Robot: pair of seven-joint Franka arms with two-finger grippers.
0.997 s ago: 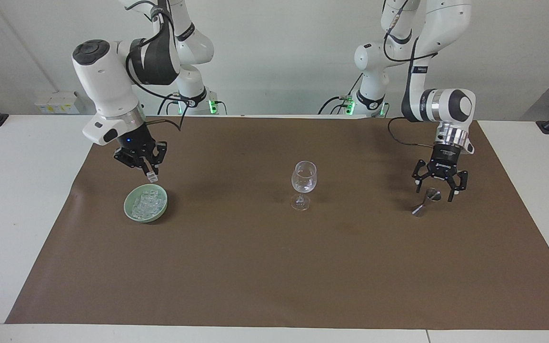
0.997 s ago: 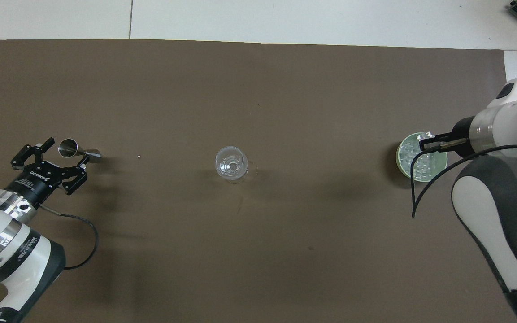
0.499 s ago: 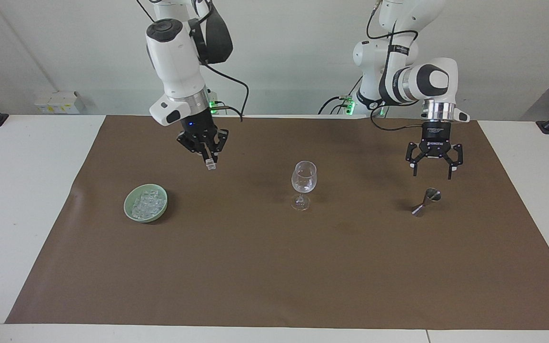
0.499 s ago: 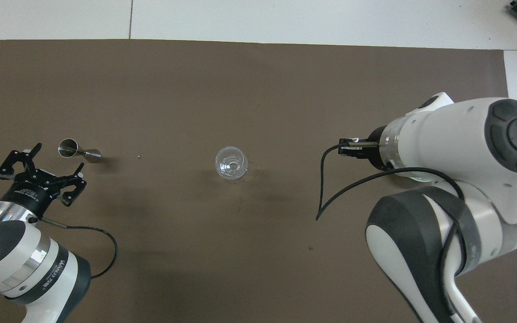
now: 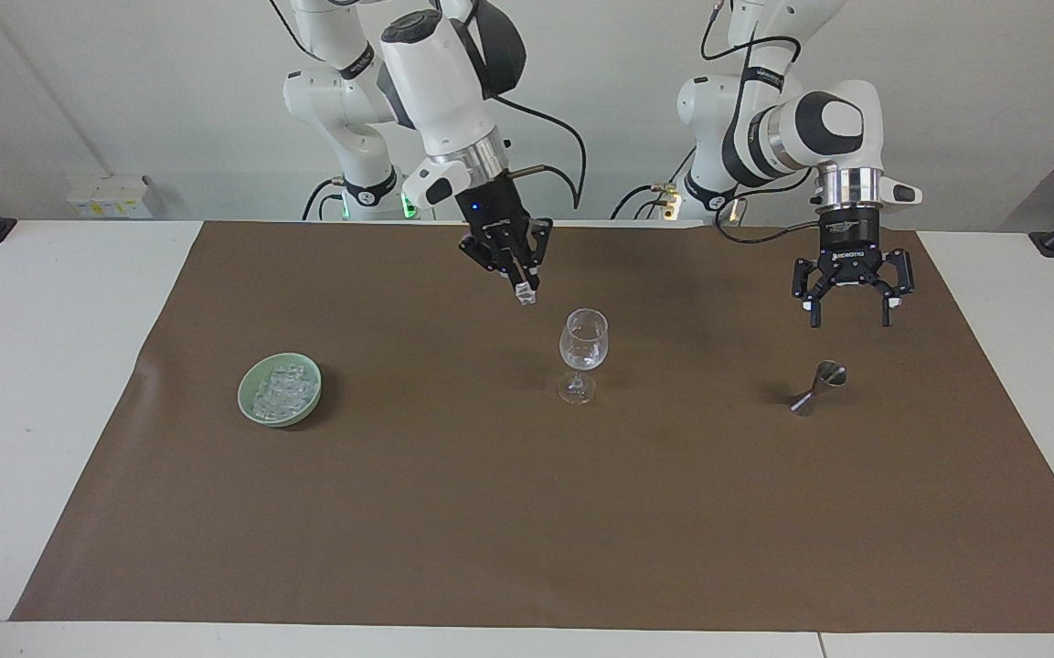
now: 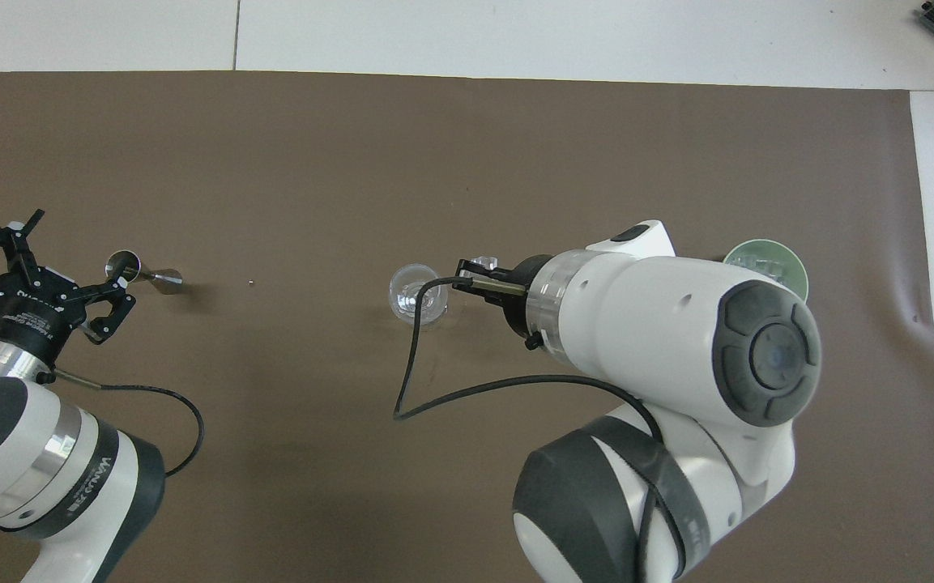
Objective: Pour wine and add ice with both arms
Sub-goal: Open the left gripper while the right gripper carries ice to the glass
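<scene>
Clenched on a single ice cube [image 5: 524, 293], the right gripper [image 5: 519, 282] hangs in the air just beside the rim of the wine glass [image 5: 582, 355], toward the right arm's end of the worktop [image 5: 24, 366] and not yet over the bowl of the glass. Its jaws pinch the cube at their tips, and the cube shows clear below them. The left gripper [image 5: 851, 309] hangs with its jaws released and spread wide, holding nothing, over the brown mat [image 5: 527, 512] above the steel jigger [image 5: 817, 387], which stands on the mat toward the left arm's end. The wine glass stands upright at the middle of the mat; whether it holds any liquid I cannot tell. The rest of the ice [image 5: 282, 390] lies heaped in the pale green bowl [image 5: 257, 416] toward the right arm's end of the mat, well apart from the glass. As I judge it, the pouring looks finished, since the jigger is set down and let go, and the ice step is midway: one cube is lifted and carried almost to the glass, but it is not dropped in yet. What is left is to bring the cube over the rim and release it.
</scene>
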